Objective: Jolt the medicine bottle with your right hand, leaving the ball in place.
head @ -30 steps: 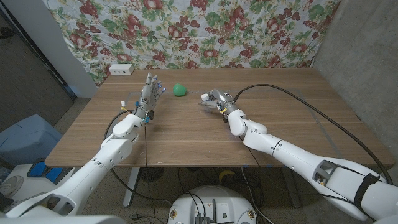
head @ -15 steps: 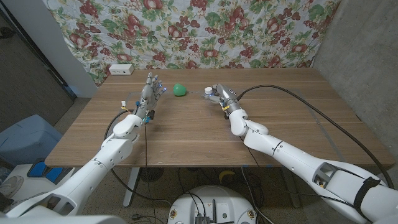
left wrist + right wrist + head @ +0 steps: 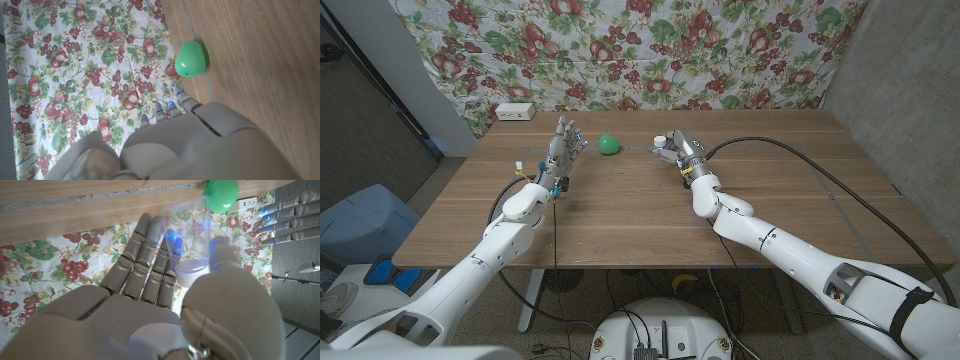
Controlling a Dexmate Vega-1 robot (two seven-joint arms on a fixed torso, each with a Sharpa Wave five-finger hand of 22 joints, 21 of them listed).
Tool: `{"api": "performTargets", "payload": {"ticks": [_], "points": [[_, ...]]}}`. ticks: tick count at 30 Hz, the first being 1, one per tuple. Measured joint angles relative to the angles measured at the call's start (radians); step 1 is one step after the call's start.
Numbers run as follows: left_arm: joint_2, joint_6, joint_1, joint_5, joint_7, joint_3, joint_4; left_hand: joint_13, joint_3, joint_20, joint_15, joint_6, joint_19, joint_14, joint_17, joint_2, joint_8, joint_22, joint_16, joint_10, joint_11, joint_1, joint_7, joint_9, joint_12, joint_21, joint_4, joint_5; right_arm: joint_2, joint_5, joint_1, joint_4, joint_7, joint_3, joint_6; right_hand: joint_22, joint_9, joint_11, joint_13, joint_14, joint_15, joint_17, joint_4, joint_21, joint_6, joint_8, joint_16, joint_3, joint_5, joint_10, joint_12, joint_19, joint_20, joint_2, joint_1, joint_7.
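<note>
A clear medicine bottle (image 3: 661, 145) with a white cap sits in my right hand (image 3: 682, 152) at the table's far middle. In the right wrist view the bottle (image 3: 187, 235) lies between the fingers (image 3: 147, 245) and the thumb, which grip it. The green ball (image 3: 609, 144) rests on the table a short way to the left of the bottle, apart from both hands; it also shows as the ball (image 3: 190, 58) and the ball (image 3: 222, 192). My left hand (image 3: 561, 152) stands left of the ball, fingers apart and pointing forward, holding nothing.
A white power strip (image 3: 514, 112) lies at the table's far left corner. A floral cloth (image 3: 640, 50) hangs behind the table. A blue bin (image 3: 365, 222) stands on the floor to the left. A black cable (image 3: 800, 165) trails across the right side.
My right hand has moved up with the bottle, which now shows cap up in the grip. The ball and my left hand have stayed put.
</note>
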Motion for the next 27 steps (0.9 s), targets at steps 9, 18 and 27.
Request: {"api": "performTargets", "payload": {"ticks": [9,18,27], "points": [[0.001,-0.001,0.004,0.001,0.002,0.000,-0.005,0.000,0.000,0.000,0.000,0.000,0.000,0.000,0.000,0.000,0.000,0.000,0.000,0.000,0.000,0.000,0.000,0.000,0.000,0.000,0.000,0.000,-0.008,0.010,-0.005,-0.011,-0.015,0.021,0.004,0.009,0.000,0.000,0.007,0.030,-0.002,0.026,0.000,0.039,0.000,0.000,0.008,0.000,0.000,0.011,-0.014,0.015,-0.005,-0.014,0.014,0.000],[0.002,-0.003,0.007,0.002,0.003,0.000,-0.009,0.000,0.000,0.000,0.000,0.000,0.000,0.000,0.000,0.000,0.000,0.000,0.000,0.000,0.000,0.000,0.000,0.000,0.000,0.000,0.000,0.000,-0.015,0.061,-0.012,-0.015,-0.004,0.051,0.034,0.014,0.000,0.013,0.008,0.048,0.016,0.052,0.000,0.063,0.010,0.000,-0.001,0.000,0.000,0.030,-0.022,-0.042,0.009,-0.028,0.028,0.022],[0.002,-0.005,0.009,0.003,0.005,-0.001,-0.012,0.000,0.000,0.000,0.000,0.000,0.000,0.000,0.000,0.000,0.000,0.000,0.000,0.000,0.000,0.000,0.000,0.000,0.000,0.000,0.000,0.000,-0.025,0.118,-0.021,-0.024,0.017,0.087,0.063,0.014,0.000,0.020,-0.004,0.057,0.025,0.064,0.000,0.085,0.017,0.004,0.007,0.000,0.000,0.038,-0.041,-0.050,0.016,-0.034,0.034,0.029]]}}
